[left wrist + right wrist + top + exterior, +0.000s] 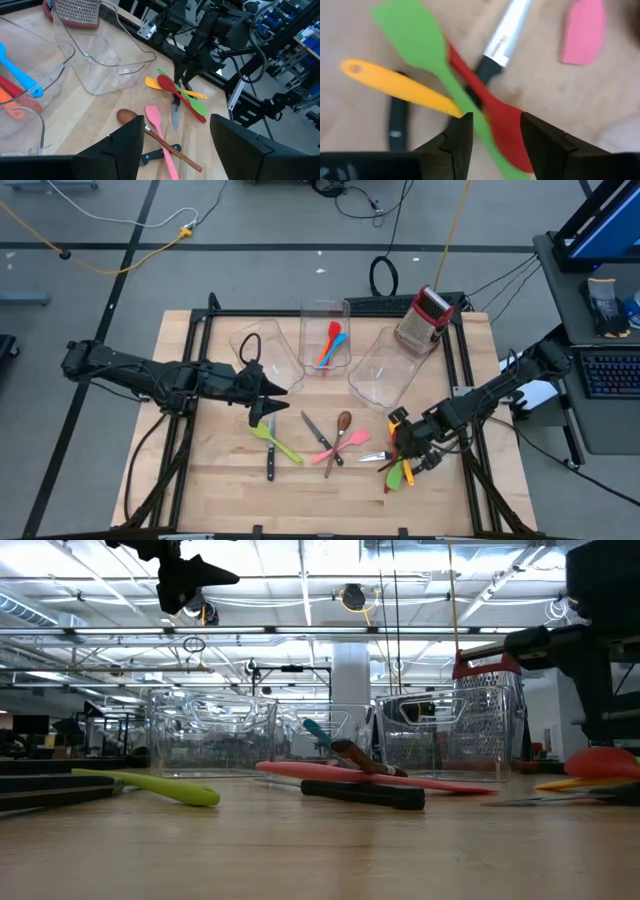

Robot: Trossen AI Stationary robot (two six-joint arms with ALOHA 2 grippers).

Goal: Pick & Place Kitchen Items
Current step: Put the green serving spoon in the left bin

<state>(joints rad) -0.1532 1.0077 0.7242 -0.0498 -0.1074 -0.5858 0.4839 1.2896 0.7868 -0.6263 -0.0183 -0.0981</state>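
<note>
From above, the right gripper hangs over a crossed pile of utensils near the table's right edge; only its wrist camera shows the fingers parted, holding nothing, straddling a green spatula, a red spoon and a yellow utensil over a steel knife. The left gripper, open and empty, hovers near mid-table. Its camera shows a pink spatula crossing a brown spoon, and a blue utensil inside a clear bin.
</note>
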